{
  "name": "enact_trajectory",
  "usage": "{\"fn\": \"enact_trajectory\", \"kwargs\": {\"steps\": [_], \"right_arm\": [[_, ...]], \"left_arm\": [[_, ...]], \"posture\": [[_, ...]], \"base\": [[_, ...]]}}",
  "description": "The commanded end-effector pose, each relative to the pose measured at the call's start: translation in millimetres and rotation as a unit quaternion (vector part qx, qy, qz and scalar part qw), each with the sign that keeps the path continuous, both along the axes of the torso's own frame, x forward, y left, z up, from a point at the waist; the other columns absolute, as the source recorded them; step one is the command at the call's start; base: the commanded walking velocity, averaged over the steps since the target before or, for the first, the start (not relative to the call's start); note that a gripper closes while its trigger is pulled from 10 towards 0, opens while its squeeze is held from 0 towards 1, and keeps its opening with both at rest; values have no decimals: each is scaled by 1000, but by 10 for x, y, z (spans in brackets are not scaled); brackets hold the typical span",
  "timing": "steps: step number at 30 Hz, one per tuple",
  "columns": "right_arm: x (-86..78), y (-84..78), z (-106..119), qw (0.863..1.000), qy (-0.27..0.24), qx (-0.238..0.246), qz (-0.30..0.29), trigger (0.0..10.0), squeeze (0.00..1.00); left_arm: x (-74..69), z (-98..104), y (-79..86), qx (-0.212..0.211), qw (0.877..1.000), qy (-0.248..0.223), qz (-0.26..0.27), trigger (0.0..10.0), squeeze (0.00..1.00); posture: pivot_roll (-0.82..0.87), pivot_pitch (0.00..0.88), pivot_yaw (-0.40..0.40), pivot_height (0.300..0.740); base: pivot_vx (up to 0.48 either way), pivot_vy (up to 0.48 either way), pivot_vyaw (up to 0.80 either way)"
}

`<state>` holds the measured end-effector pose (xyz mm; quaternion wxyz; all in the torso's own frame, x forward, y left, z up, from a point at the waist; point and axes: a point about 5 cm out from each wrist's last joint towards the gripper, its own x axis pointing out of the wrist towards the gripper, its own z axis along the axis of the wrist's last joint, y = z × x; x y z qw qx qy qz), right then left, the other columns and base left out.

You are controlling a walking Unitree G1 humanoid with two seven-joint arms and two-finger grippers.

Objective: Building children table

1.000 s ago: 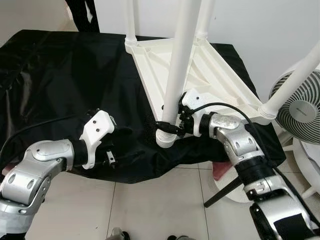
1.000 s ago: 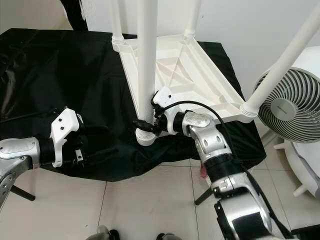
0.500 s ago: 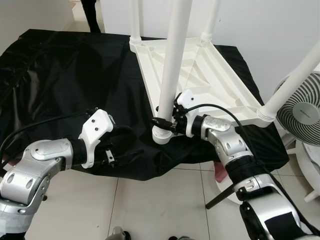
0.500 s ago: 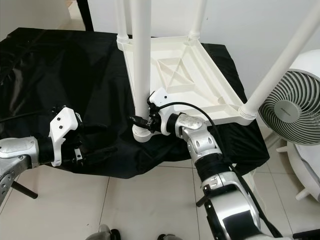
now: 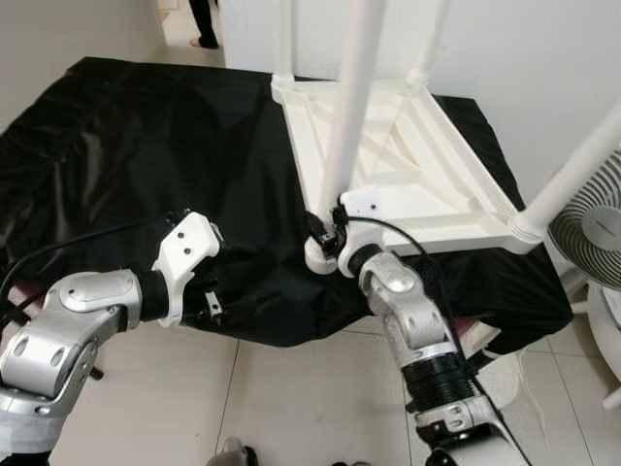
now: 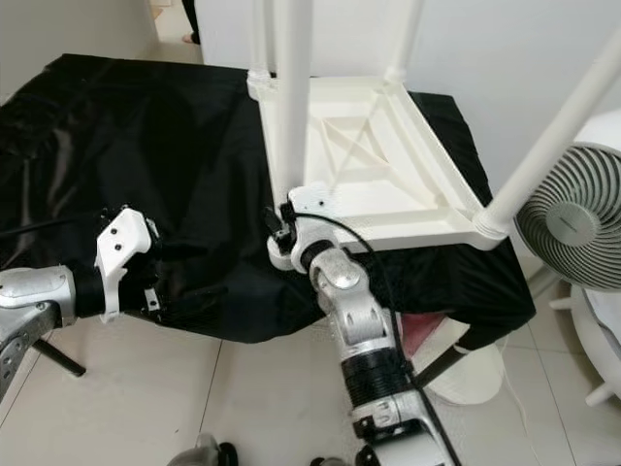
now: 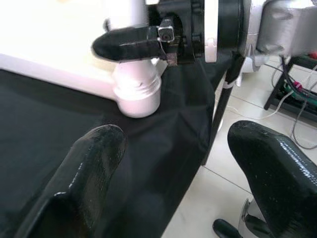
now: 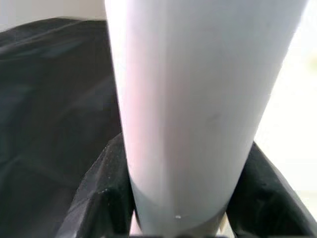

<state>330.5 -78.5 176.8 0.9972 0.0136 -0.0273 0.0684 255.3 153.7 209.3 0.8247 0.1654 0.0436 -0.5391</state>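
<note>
So the right gripper (image 5: 323, 236) has slid round the near white plastic leg (image 5: 351, 107) of the upside-down white children's table (image 5: 412, 184) on the black cloth (image 5: 136, 136), still clamping its base, probably mid-twist, while the left gripper (image 7: 178, 163) hangs spread nearby.

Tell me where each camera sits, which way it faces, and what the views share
Head eyes: look forward and down at upturned white table, black cloth, both arms.
Left wrist: looks along open left gripper toward the leg socket.
Right wrist: right gripper clamps the near leg.
All share that leg.
</note>
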Motion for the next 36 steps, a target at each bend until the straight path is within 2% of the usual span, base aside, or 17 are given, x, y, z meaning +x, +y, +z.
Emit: {"fn": "enact_trajectory", "kwargs": {"steps": [1, 4, 7, 8, 9, 10, 11, 13, 14, 15, 16, 18, 21, 25, 27, 31, 36], "right_arm": [[-40, -517, -277, 983, 68, 38, -168, 0, 0], [-86, -460, -298, 979, 73, 57, -181, 0, 0], [-83, -358, -260, 985, 58, 45, -155, 0, 0], [-67, -270, -238, 990, 56, 42, -119, 2941, 0], [-57, -235, -190, 993, 40, 31, -103, 10000, 0], [-57, -235, -190, 993, 40, 31, -103, 10000, 0], [-45, -186, -114, 997, 15, 21, -75, 10000, 533], [-47, -151, -60, 998, -2, 12, -60, 10000, 533], [-40, -89, -10, 1000, -14, 9, -22, 10000, 1000], [-28, -57, 69, 999, -35, 6, 9, 10000, 1000], [-28, -18, 133, 998, -50, -2, 38, 10000, 51], [-28, -13, 211, 996, -73, -10, 56, 10000, 0], [-30, -29, 337, 990, -113, -35, 76, 10000, 0], [-26, -29, 381, 986, -125, -45, 102, 10000, 0], [2, -75, 441, 970, -142, -99, 168, 10000, 0], [22, -164, 414, 954, -128, -131, 236, 10000, 0], [26, -174, 267, 945, -79, -133, 287, 10000, 0]], "left_arm": [[22, -8, 21, 4, 1000, -5, 26, 10000, 0], [26, -10, 20, 4, 1000, -5, 26, 10000, 0], [27, -13, 20, 4, 1000, -4, 26, 10000, 0], [29, -13, 19, 4, 1000, -5, 26, 10000, 0], [29, -14, 17, 4, 1000, -5, 26, 10000, 0], [29, -14, 17, 4, 1000, -5, 26, 10000, 0], [30, -13, 16, 4, 1000, -5, 27, 10000, 0], [30, -13, 15, 3, 1000, -5, 27, 10000, 0], [30, -12, 13, 3, 1000, -5, 27, 10000, 0], [30, -12, 12, 3, 1000, -5, 27, 10000, 0], [29, -12, 12, 3, 1000, -5, 27, 10000, 0], [28, -11, 12, 3, 1000, -5, 27, 10000, 0], [26, -8, 13, 2, 1000, -5, 28, 10000, 0], [26, -7, 13, 2, 1000, -5, 29, 10000, 0], [27, -5, 16, 1, 1000, -6, 30, 10000, 0], [30, 3, 18, -1, 999, -7, 33, 10000, 0], [42, 19, 8, -5, 999, -13, 40, 10000, 0]], "posture": [[16, 113, -2, 740], [17, 114, -2, 740], [17, 114, -2, 740], [16, 115, -2, 740], [15, 116, -1, 740], [15, 116, -1, 740], [16, 116, -2, 740], [16, 116, -2, 740], [15, 118, -2, 740], [15, 118, -2, 740], [15, 118, -2, 740], [16, 121, -3, 740], [19, 123, -4, 740], [19, 123, -4, 740], [19, 125, -3, 740], [23, 126, -2, 740], [22, 127, 0, 740]], "base": [[0, 0, 0], [0, 0, 0], [0, 0, 0], [0, 0, 0], [0, 0, 0], [0, 0, 0], [0, 0, 0], [0, 0, 0], [0, 0, 0], [0, 0, 0], [0, 0, 0], [0, 0, 0], [0, 0, 0], [0, 0, 0], [0, 0, 0], [0, 0, 0], [0, 0, 0]]}}
